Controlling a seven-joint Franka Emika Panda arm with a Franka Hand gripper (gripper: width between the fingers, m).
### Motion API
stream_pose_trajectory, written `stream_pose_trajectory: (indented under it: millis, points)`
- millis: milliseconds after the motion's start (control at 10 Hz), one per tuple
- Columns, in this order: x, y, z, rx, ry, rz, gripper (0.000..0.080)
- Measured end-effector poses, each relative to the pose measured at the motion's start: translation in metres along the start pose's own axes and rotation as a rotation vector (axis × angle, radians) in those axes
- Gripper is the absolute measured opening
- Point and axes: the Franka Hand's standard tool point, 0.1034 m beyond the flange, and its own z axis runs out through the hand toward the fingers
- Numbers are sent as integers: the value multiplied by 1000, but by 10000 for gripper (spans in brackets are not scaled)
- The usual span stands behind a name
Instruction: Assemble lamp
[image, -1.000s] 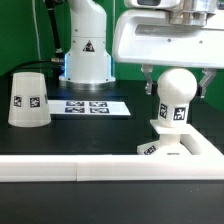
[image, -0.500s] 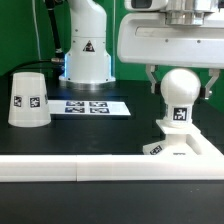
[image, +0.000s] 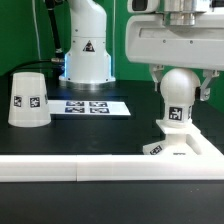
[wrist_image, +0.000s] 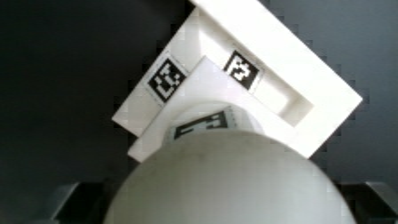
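Bulb (image: 180, 98) stays on base (image: 186, 148); tool (image: 179, 87), grip unclear, shifted toward exterior view's right

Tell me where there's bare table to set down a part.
Free: the black table between the marker board and the rail, bordered by the shade and the base. Crowded: the exterior view's right, where the gripper flanks the bulb.
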Motion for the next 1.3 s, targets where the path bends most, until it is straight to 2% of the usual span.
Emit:
stream_pose_trajectory:
  millis: [400,700,800,900,1100,1300]
  points:
    - [-4,-3,0,25,-56,444,579]
    - [-3,-4,0,38,-94,626,587]
    - [-4,-5,0,38,-95,629,587]
    - [-5,-5,1,39,-95,603,677]
    - [-8,-2,1,12,-85,406,695]
    - [-9,-4,0,20,-79,193,698]
